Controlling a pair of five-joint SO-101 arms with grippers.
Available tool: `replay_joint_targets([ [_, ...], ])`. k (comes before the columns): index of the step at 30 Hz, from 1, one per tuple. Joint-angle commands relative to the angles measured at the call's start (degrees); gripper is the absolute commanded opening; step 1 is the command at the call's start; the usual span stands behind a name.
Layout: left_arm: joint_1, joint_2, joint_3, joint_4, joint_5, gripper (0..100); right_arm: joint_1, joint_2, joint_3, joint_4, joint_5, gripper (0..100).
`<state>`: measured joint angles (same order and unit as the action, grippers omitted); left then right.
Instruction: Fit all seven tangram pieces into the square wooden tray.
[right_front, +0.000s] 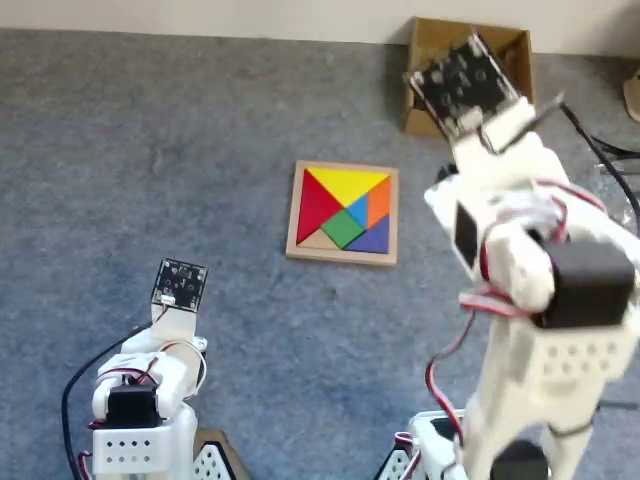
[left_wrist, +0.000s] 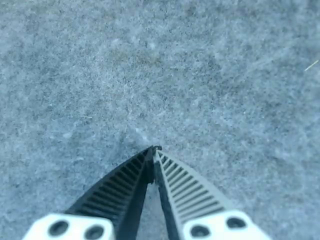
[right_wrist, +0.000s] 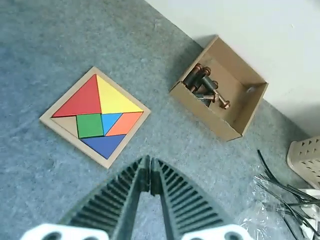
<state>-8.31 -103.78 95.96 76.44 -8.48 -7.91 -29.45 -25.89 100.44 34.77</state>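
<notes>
The square wooden tray (right_front: 340, 255) lies flat on the grey felt surface (right_front: 180, 120) ahead of both arms. It holds a red triangle (right_wrist: 82, 100), yellow triangle (right_wrist: 116, 97), green square (right_wrist: 90, 125), small blue triangle (right_wrist: 111, 121), orange parallelogram (right_wrist: 126, 124) and dark blue triangle (right_wrist: 104, 145); I cannot tell whether the wood-coloured corner patch (right_wrist: 65, 123) is a piece or bare tray. The left tool (left_wrist: 154, 151) is closed tip to tip and empty over bare felt, well apart from the tray, and the right tool (right_wrist: 150, 165) is likewise closed and empty near the tray, beside a cardboard box (right_wrist: 210, 117) of bolts (right_wrist: 205, 87).

The desk (right_front: 150, 150) covering is fuzzy matt grey cloth, the tray (right_front: 340, 257) is pale bare wood holding smooth painted pieces (right_front: 347, 183), and the far box (right_wrist: 204, 117) is matt brown cardboard.
</notes>
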Motion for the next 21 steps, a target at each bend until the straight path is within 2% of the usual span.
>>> replay_joint_targets([
  [1,-0.75,-0.22,1.19,0.26,0.53,1,0.84,-8.13,3.91,0.4,-0.53,0.5],
  [12,-0.75,-0.22,1.19,0.26,0.53,1,0.84,-30.46,20.18,0.4,-0.44,0.5],
  [21,-0.75,-0.22,1.19,0.26,0.53,1,0.84,-43.12,33.27,0.4,-0.44,0.5],
])
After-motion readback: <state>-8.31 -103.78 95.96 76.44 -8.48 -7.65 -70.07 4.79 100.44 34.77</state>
